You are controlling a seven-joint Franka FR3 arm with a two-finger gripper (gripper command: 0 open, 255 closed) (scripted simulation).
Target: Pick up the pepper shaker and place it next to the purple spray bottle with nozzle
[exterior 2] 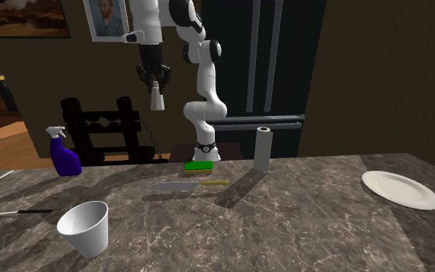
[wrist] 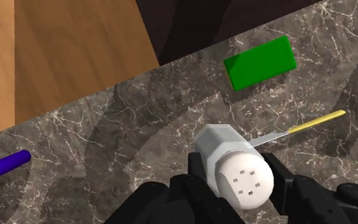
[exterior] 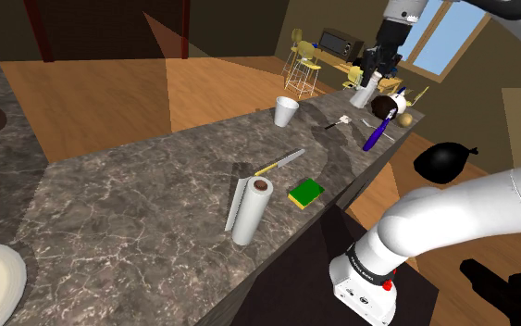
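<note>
My gripper (exterior 2: 155, 76) is shut on a white pepper shaker (exterior 2: 158, 97) and holds it high above the dark marble counter (exterior 2: 300, 224). In the wrist view the shaker (wrist: 238, 168) shows its holed cap, clasped between both fingers (wrist: 279, 177) of the gripper (wrist: 238, 184). The purple spray bottle (exterior 2: 63, 154) stands at the counter's far edge, at the second exterior view's left. In the second exterior view the gripper (exterior: 371, 72) and shaker (exterior: 361, 94) hang high and well to the side of the purple bottle (exterior: 374, 135). A purple part of the bottle (wrist: 2, 167) lies off to the side of the fingers.
A white cup (exterior 2: 84, 226) stands near the front in the second exterior view. A green sponge (exterior 2: 200, 165), a yellow-handled knife (exterior 2: 185, 185) and an upright paper towel roll (exterior 2: 263, 149) sit mid-counter. A white plate (exterior 2: 401, 189) lies at the right. Cutlery (exterior 2: 15, 210) lies at the left.
</note>
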